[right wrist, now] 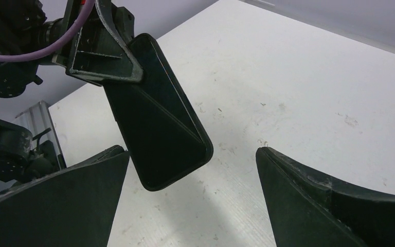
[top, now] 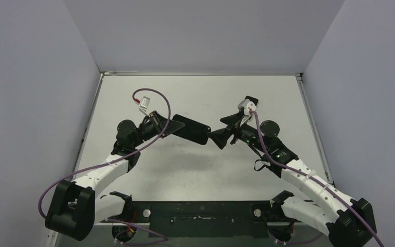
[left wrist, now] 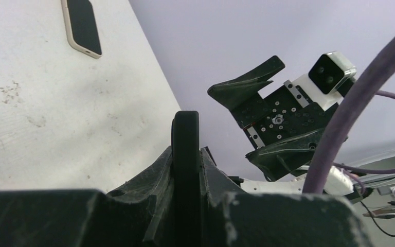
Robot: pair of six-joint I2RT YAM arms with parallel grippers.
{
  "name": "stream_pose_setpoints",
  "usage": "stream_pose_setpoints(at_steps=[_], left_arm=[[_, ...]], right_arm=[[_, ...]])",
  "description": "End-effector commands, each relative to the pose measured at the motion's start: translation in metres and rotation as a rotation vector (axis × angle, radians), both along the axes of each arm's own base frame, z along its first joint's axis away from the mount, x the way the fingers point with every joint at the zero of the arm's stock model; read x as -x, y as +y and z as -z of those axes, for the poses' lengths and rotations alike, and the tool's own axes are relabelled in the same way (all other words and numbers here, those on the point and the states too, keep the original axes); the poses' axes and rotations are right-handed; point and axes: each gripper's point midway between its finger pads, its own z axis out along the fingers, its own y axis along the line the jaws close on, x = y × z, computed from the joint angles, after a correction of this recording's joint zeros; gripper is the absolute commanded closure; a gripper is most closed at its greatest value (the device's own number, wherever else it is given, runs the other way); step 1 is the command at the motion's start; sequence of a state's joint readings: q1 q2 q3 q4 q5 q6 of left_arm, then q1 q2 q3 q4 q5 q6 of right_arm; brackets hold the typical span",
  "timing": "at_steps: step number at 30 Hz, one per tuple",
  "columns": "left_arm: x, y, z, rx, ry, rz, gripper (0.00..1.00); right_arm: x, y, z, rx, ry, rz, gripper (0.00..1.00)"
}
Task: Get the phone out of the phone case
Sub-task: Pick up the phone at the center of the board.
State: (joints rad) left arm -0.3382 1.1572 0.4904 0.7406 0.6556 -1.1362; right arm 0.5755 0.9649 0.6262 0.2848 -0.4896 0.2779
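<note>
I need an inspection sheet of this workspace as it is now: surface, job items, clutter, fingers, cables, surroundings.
Surface: white table, lightly scuffed, a few specks.
Job's things: black case held above the table; whether it is empty cannot be told. A pale-rimmed phone lies flat, screen up, apart from it.
Clutter: nothing seen.
Grippers: left gripper has its fingers shut on the case; right gripper is open, facing the case's free end, no contact seen.
Cables: purple cable looping over the left arm, another along the right.
Surroundings: plain grey walls on three sides.
</note>
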Motion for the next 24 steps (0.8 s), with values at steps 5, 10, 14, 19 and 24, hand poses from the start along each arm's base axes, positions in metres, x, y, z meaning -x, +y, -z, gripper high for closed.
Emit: stream_pose_setpoints(at_steps=[5,10,14,19,24], left_arm=[[0.003,0.012,-0.056,0.195,-0.076,-0.066,1.0],[0.006,0.012,-0.062,0.264,-0.038,-0.052,1.0],[0.009,0.014,-0.064,0.31,-0.016,-0.04,1.0],[0.01,0.012,-0.068,0.32,-0.016,-0.031,1.0],[0.011,0.009,-0.07,0.323,-0.02,-0.016,1.0]], right_arm=[[0.018,0.006,-0.024,-0.12,-0.024,-0.074,0.0],[0.025,0.015,-0.018,-0.208,0.033,-0.13,0.02],[0.03,0.023,-0.018,-0.248,0.059,-0.185,0.06],[0.038,0.033,-0.021,-0.262,0.068,-0.264,0.16],[0.043,0.037,-0.027,-0.266,0.055,-0.303,0.32]])
